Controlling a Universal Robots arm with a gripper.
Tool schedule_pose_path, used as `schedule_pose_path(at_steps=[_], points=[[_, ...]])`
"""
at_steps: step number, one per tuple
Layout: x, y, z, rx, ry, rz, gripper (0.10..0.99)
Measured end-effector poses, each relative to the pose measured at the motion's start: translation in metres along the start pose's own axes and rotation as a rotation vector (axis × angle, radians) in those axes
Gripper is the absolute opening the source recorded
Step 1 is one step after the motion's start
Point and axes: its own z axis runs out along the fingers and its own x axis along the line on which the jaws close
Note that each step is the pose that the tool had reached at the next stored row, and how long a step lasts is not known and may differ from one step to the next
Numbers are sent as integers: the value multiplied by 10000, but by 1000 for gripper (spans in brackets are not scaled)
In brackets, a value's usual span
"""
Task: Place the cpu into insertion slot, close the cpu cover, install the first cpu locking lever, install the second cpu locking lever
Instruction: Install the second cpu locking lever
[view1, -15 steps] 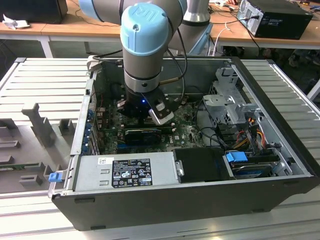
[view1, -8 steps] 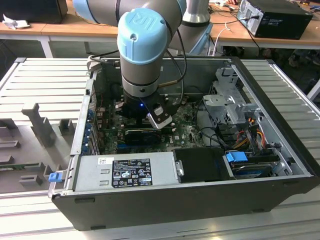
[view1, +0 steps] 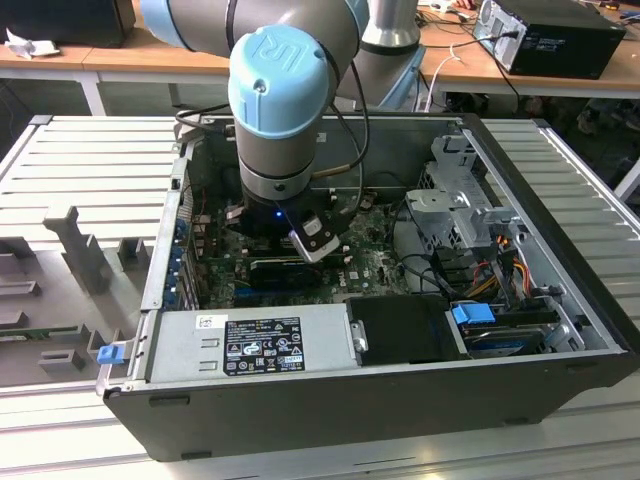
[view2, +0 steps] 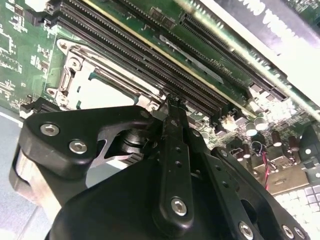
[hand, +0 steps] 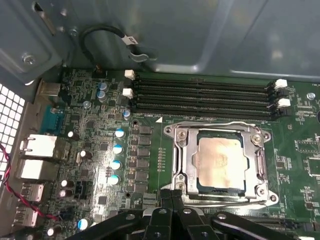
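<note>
First wrist view shows the cpu (hand: 221, 164) seated flat in its socket on the green motherboard (hand: 150, 150), right of centre, with the cpu cover (hand: 218, 131) closed down around it as a metal frame. The gripper (hand: 172, 196), at the bottom edge, has its black fingers drawn together just beside the frame's near edge, holding nothing visible. Four black memory slots (hand: 200, 95) run above the socket.
</note>
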Motion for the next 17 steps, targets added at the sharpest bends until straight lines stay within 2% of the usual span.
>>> schedule_pose_path(at_steps=[6,8,9,10,13,17], points=[[-4,52,72,-51,-4,-4,106],[-2,54,66,-51,-3,-3,106],[-2,60,51,-53,-3,-2,106],[-1,81,-12,-52,-3,-2,106],[-1,108,-91,-52,-3,-3,106],[-1,129,-154,-51,-3,-2,106]])
